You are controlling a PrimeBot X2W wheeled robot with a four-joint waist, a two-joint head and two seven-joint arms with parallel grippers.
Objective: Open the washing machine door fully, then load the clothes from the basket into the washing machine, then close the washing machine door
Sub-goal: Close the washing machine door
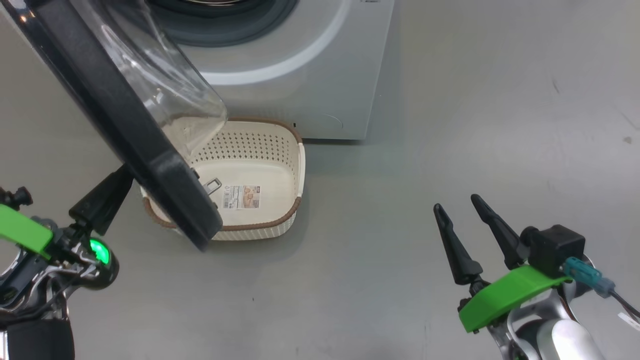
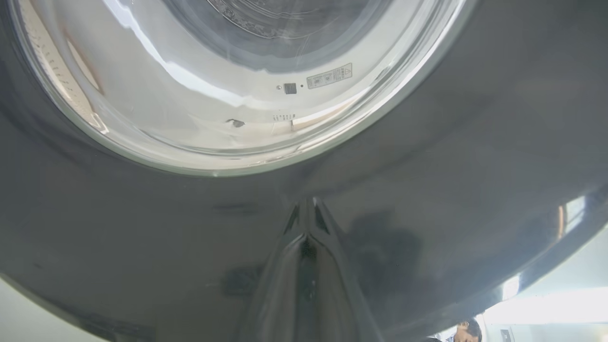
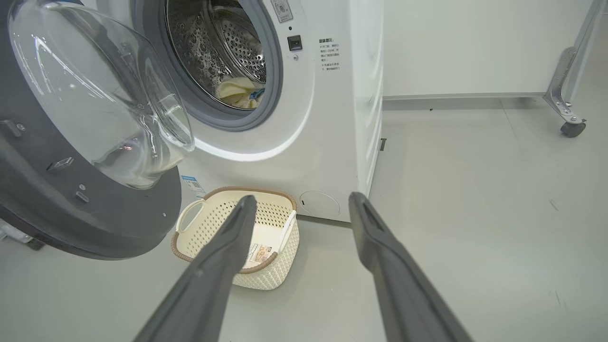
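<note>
The washing machine door [image 1: 125, 125] stands swung out from the white washing machine [image 1: 310, 75], its black rim and glass bowl hanging over the basket [image 1: 250, 145]. The basket holds nothing but the label on its floor. In the left wrist view my shut left gripper [image 2: 306, 223] has its tips against the door's glossy black outer rim [image 2: 475, 142]; from the head it shows at the lower left [image 1: 122, 177]. Cream-yellow clothes [image 3: 235, 91] lie inside the steel drum. My right gripper [image 1: 456, 202] hovers open over bare floor, right of the basket [image 3: 209, 228].
Grey floor stretches to the right of the machine. A metal frame leg on a caster [image 3: 567, 109] stands by the far wall. A person's head [image 2: 468, 330] shows at the bottom edge of the left wrist view.
</note>
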